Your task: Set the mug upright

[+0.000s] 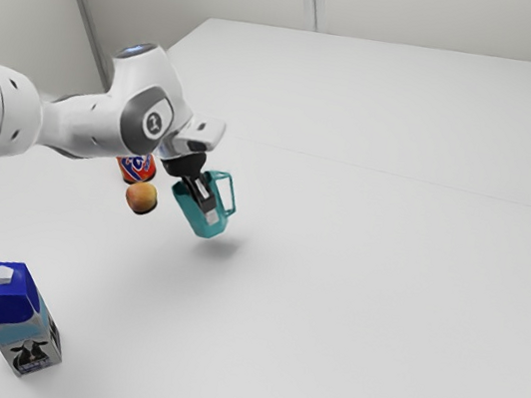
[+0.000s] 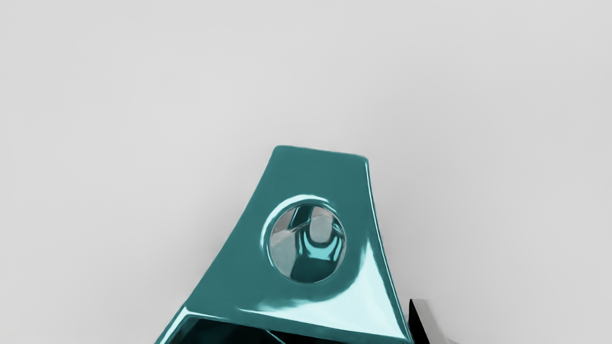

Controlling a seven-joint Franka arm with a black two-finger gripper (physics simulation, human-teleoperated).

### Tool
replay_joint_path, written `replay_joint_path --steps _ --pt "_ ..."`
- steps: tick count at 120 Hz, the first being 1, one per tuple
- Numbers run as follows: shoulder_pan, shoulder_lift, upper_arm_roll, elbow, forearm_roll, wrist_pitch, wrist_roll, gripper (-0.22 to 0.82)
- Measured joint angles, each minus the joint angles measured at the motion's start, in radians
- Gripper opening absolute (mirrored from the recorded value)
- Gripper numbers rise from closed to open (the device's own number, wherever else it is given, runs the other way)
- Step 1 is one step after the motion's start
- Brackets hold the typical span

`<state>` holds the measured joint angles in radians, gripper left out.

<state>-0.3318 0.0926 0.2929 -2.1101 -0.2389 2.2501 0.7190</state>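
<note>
- Mug: nearest the wrist camera. Teal, glossy, tilted. Located at the jaws, with its mouth toward the palm and its base pointing away. A round opening shows in the face toward the wrist camera.
- Gripper: black, two-finger. Jaw state: grasping the mug. One finger is seen along the mug's side, near the rim.
- Mug position: raised above the table, with its shadow beneath. Not upright.
- Handle: angular loop, on the exterior view's right of the jaws.
- Fruit: round, yellow-orange. Located near the jaws, on their exterior view's left, apart from the mug.
- Can: red with blue and white markings. Located on the exterior view's left of the jaws, beyond the fruit and partly hidden by the arm. Whether can and fruit touch cannot be determined.
- Carton: blue top, white cap, cow print. Stands upright on the table, well apart from the jaws, toward the exterior view's lower left.
</note>
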Motion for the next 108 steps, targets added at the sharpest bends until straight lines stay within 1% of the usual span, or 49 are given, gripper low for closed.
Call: replay_joint_path --steps 26,41,73,79,108 --pt "-0.013 -0.016 0.001 -0.097 0.106 0.123 -0.059 -0.17" --pt "-0.019 -0.011 0.001 -0.127 0.128 0.185 -0.085 -0.17" --pt "-0.018 0.004 0.001 -0.154 0.139 0.254 -0.127 -0.17" --pt "-0.018 0.004 0.001 -0.155 0.137 0.259 -0.131 -0.13" --pt "-0.017 0.003 -0.001 -0.158 0.128 0.269 -0.139 0.09"
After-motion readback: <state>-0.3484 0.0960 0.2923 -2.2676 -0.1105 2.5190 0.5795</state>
